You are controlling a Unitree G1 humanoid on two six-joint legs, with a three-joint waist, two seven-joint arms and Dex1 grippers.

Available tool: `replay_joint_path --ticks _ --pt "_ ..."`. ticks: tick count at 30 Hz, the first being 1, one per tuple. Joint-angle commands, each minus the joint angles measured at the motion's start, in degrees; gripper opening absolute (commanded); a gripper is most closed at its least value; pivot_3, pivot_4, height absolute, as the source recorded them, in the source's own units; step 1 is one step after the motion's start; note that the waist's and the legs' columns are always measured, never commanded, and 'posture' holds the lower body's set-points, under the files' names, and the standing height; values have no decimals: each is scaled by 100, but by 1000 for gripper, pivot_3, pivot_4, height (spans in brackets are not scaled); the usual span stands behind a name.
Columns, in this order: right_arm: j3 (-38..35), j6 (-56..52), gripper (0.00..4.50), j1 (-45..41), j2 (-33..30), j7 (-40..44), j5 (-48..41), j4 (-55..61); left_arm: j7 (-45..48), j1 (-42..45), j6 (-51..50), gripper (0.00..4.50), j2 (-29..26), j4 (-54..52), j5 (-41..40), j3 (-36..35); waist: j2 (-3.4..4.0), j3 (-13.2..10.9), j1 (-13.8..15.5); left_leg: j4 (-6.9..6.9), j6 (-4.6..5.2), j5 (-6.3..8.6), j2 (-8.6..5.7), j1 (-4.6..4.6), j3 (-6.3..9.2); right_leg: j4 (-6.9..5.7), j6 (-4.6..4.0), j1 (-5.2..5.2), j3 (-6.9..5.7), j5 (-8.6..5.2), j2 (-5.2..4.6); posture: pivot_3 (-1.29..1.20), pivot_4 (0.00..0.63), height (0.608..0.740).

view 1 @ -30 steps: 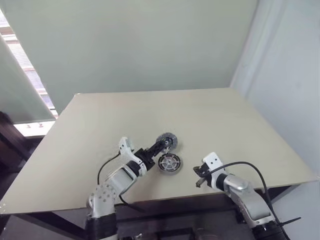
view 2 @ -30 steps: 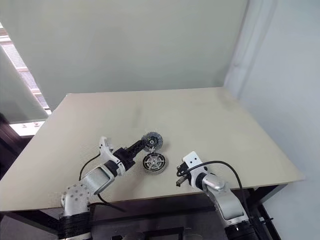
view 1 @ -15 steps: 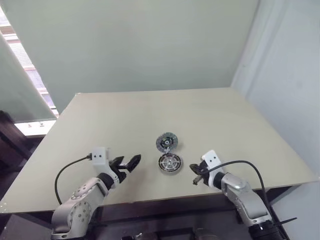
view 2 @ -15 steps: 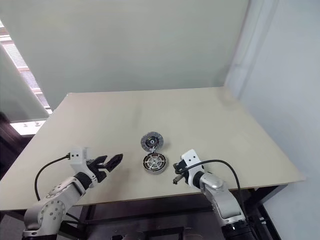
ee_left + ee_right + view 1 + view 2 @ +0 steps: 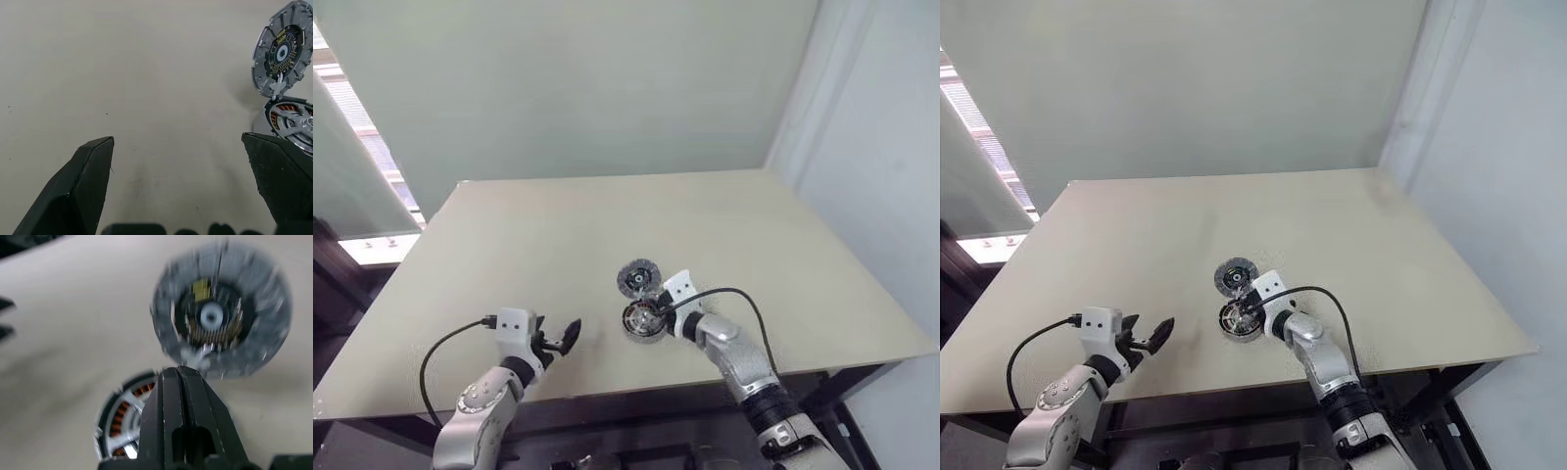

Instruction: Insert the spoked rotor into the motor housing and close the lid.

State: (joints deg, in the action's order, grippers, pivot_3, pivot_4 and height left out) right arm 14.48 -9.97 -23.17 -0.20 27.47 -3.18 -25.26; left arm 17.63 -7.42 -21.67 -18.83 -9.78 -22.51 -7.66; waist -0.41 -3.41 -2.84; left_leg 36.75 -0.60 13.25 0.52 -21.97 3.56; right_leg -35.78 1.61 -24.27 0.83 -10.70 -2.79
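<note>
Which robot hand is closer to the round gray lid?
The right. The right gripper, shut, sits right at the lid, over the motor housing. The left gripper, open, hangs well off to the side over the table.

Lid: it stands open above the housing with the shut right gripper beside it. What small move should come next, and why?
Probably nudge the lid down with the shut right gripper. The spoked rotor already sits in the motor housing, and the lid stands hinged open at its far edge. The left gripper is open and well clear.
</note>
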Motion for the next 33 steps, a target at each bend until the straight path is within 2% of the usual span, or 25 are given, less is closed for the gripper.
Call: replay_joint_path --ticks 1,8,13,14,15,17,23,28,33 --pt "92 345 0 -90 -5 79 189 -581 53 95 93 4483 37 -305 21 -30 0 0 -2 -2 0 0 0 1 0 -1 0 0 0 0 0 0 0 740" --pt "-49 373 0 -77 -60 207 85 -224 92 88 76 4483 99 -319 57 18 3 0 -3 -1 1 -1 2 23 -1 -7 -1 15 1 0 3 0 0 740" --pt "121 -301 0 -19 -387 596 63 999 172 127 -101 4483 177 -291 -86 41 4 0 0 7 1 -1 2 20 -1 -6 -1 18 2 0 3 0 0 740" --pt "199 -485 374 4 -492 719 82 1234 181 130 -157 4500 196 -297 -119 35 4 0 0 7 1 -1 2 20 -1 -6 -1 18 3 0 3 0 0 740" --pt "346 -780 541 24 -679 932 113 1549 178 137 -224 4312 227 -301 -165 18 3 1 -1 7 1 -1 1 20 -1 -6 -1 18 2 0 3 0 0 740" --pt "599 -1060 1192 56 -1008 1215 226 2019 167 142 -453 3858 269 -334 -303 -16 4 1 1 6 1 -1 1 20 1 -7 -1 18 2 0 3 0 0 740" --pt "1279 -1406 3253 -60 -2051 1858 752 2957 43 213 -1023 1753 436 -418 -661 -152 1 1 0 9 1 -1 1 21 1 -6 -1 19 -1 0 2 0 0 740" --pt "1619 -1371 3291 -254 -2431 2101 1150 3134 -189 412 -1434 13 619 -394 -1003 -380 0 0 -2 17 1 -1 1 22 0 -6 -1 20 -2 0 2 0 0 740" --pt "1847 -1307 3291 -385 -2566 2308 1410 3151 -355 534 -1689 13 674 -381 -1167 -517 -2 1 0 19 1 -1 0 23 1 -4 0 26 -3 -1 2 0 0 740"
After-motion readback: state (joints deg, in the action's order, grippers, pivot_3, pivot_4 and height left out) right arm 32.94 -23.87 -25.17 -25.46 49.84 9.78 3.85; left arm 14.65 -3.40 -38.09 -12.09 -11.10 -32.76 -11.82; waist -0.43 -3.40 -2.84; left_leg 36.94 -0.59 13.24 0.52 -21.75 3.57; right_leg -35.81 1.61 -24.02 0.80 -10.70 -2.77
